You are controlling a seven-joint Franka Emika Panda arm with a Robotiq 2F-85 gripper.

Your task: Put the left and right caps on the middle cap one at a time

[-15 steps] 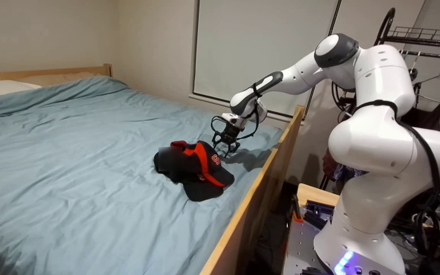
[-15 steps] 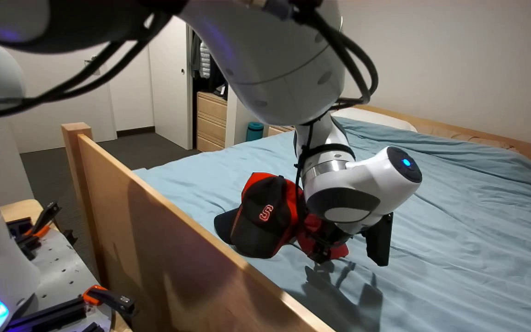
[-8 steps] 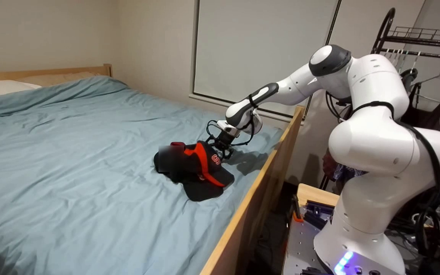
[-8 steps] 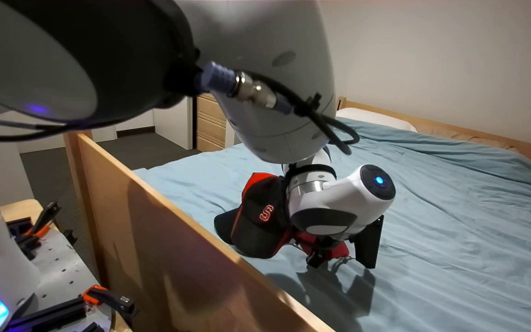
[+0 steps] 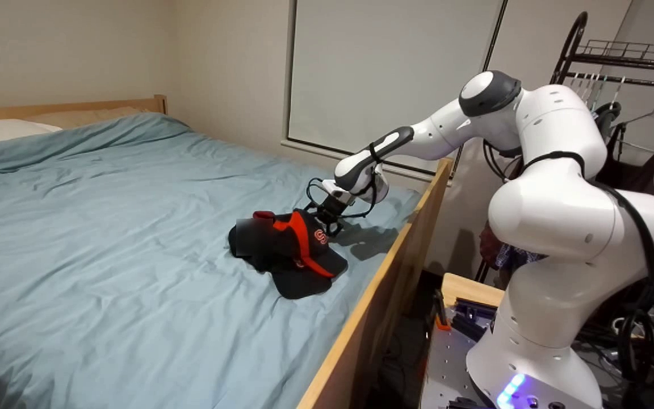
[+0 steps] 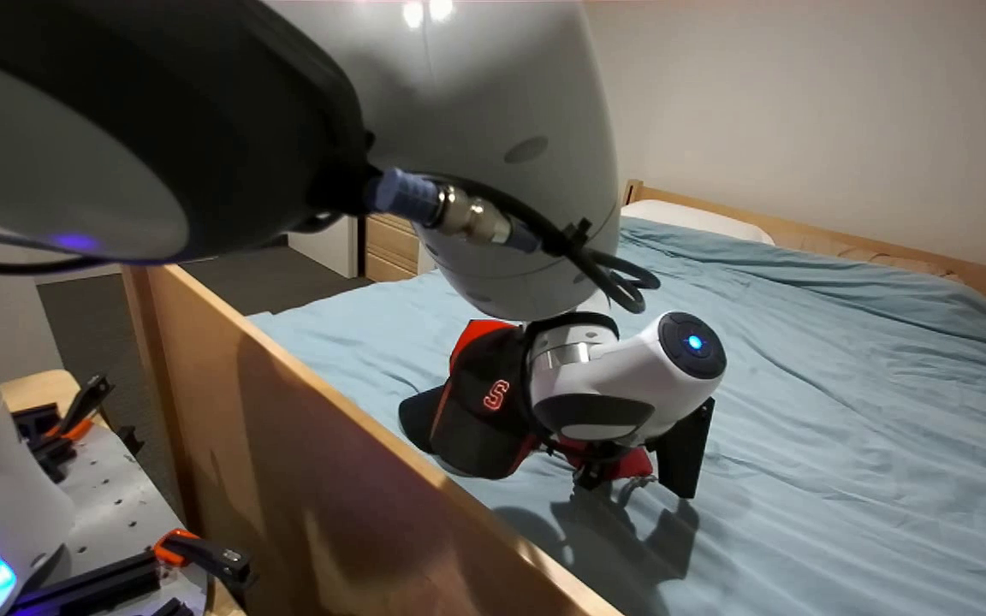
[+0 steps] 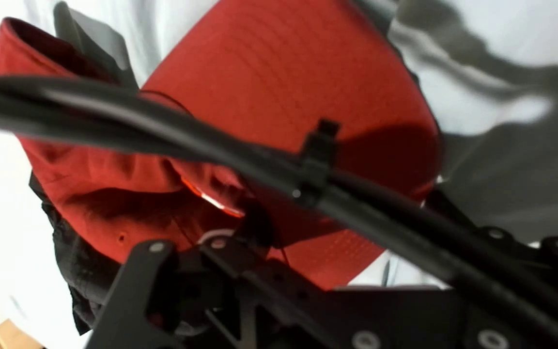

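I read this step as taking hold of the red cap (image 7: 298, 72), the one I judge not yet on the pile. It lies on the bed (image 5: 134, 238) near the footboard (image 6: 270, 453), on the side of its neighbours that faces the corner by the wall (image 5: 230, 62). Close beside it, the S-marked cap (image 6: 484, 415) overlaps a plainer black cap (image 5: 300, 284) at the visors; I take those two for the pile, though I can't tell which is the base, since the darker one is partly blurred.

My gripper (image 7: 346, 211) is at the red cap with its jaws parted, one by a fold in the cloth, the other by the edge of what looks like the brim. I can make out no firm hold, and a cable (image 7: 240, 154) crosses my wrist view, so I check the exterior views too.

Doing this well means getting the stiff brim squarely between the jaws rather than loose crown, with no sheet (image 6: 844, 445) nipped along. I should close slowly, watch for the brim to buckle, then lift straight up before going sideways; dragging would likely shove the pair. Over the S-marked cap I want the hollow facing down and the visors lined up, then a low, gentle release.
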